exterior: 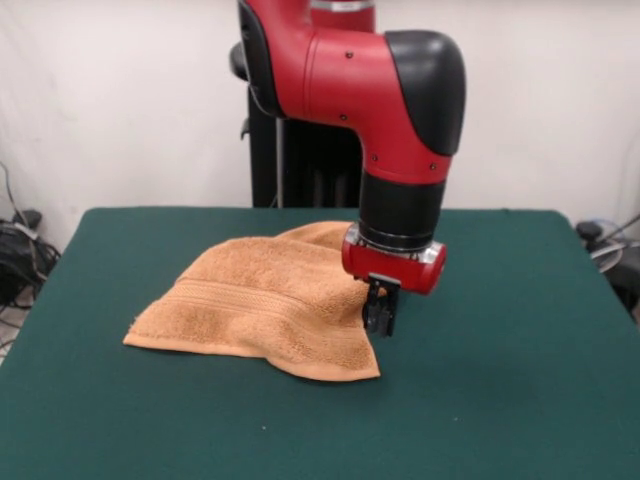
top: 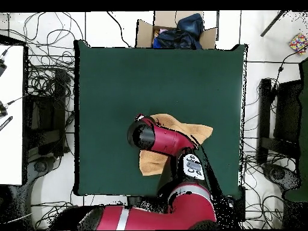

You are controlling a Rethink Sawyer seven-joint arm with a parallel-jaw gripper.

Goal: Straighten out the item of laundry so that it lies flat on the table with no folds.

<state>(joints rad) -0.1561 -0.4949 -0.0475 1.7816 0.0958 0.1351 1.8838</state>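
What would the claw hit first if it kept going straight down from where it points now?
Probably the towel: the claw points down at its edge, seemingly still a little above the cloth, with the green table just beneath. Depth is unclear.

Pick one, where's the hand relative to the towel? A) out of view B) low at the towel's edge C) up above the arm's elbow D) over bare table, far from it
B: front view shows the hand low by the side edge of the rumpled towel on the table.
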